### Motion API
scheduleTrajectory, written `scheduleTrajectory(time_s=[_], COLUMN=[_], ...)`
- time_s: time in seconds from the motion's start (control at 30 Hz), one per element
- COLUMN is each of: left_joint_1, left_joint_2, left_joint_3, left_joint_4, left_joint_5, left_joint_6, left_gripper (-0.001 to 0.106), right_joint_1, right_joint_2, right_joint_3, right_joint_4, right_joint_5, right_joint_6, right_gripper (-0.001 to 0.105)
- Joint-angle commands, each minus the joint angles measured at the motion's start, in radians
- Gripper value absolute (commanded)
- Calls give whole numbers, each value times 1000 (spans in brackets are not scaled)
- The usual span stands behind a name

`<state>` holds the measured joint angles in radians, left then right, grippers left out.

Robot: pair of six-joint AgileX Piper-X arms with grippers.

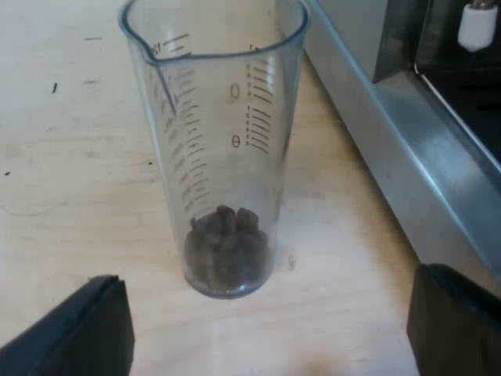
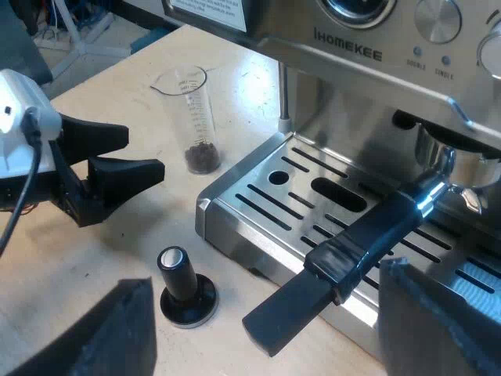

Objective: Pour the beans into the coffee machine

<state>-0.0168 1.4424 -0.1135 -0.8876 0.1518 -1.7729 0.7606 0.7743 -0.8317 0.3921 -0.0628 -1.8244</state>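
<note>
One espresso machine (image 2: 368, 55), one measuring glass (image 1: 215, 141) upright beside it on the surface (image 1: 63, 196).
The holder (image 2: 368, 243) is locked at the machine's front, with the right pincer (image 2: 262, 286) near it, spread wide and empty. The left pincer (image 1: 266, 329), equally spread and empty, faces the glass; beans (image 1: 225, 247) lie at its bottom.

You're working on a pale wooden tabletop (image 1: 70, 196). A measuring glass (image 1: 219, 157) with coffee beans (image 1: 227, 247) at its bottom stands upright on it, just ahead of the gap between the left gripper (image 1: 266, 278) fingers. The black-knobbed tamper (image 2: 186, 290) stands just beside one finger of the right gripper (image 2: 266, 276). The espresso machine (image 2: 329, 196) sits beyond it.
</note>
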Motion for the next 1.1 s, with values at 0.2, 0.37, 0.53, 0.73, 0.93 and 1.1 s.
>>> scheduleTrajectory(time_s=[0.2,0.37,0.53,0.73,0.93,1.1], left_joint_1=[-4,-4,-4,-4,-4,-4], left_joint_2=[89,123,137,137,137,137], left_joint_3=[-59,-96,-111,-118,-118,-131], left_joint_4=[-126,-128,-129,-115,-115,-101], left_joint_5=[-5,-59,-77,-77,-81,-93], left_joint_6=[-11,-11,-11,4,8,27], left_gripper=[74,74,74,74,74,84], right_joint_1=[2,2,2,2,2,2], right_joint_2=[-2,-2,-2,-2,-2,-2], right_joint_3=[-12,-12,-12,-12,-12,-12], right_joint_4=[-15,-15,-15,-15,-15,-15], right_joint_5=[1,1,1,1,1,1], right_joint_6=[-9,-11,-11,-11,-11,-11], right_gripper=[62,62,62,62,62,62])
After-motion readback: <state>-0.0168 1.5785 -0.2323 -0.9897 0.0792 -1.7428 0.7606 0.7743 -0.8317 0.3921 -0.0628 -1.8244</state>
